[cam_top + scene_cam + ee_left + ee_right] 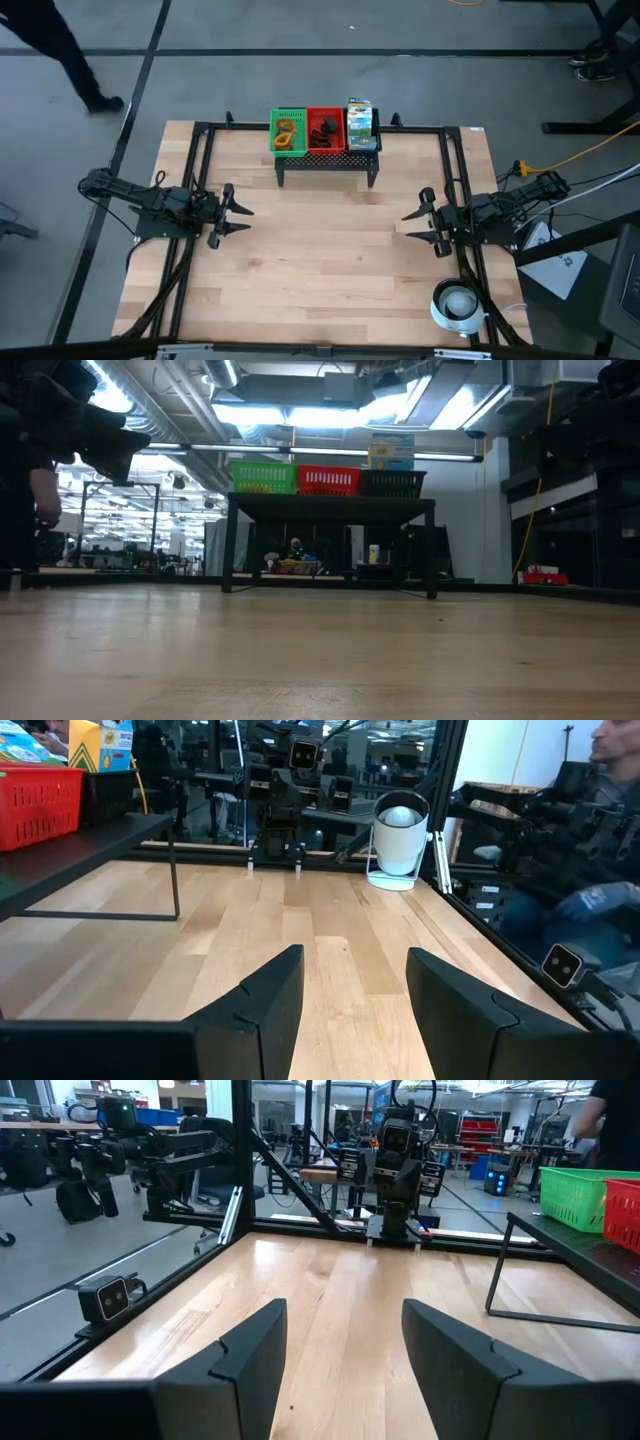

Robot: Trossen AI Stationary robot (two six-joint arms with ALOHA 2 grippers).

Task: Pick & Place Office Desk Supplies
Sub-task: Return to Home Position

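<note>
The supplies sit in three small baskets on a black mesh stand at the table's far edge. A green basket holds orange and yellow loops. A red basket holds black clips. A black basket holds green and blue printed packets, which stick up above its rim. My left gripper hovers open over the table's left side, fingers pointing right. My right gripper hovers open on the right side, pointing left. Neither gripper holds anything.
A round white object stands near the table's near right corner, also seen in the left wrist view. A black frame runs around the table. Bare wood lies between the grippers. A person is beyond the right edge.
</note>
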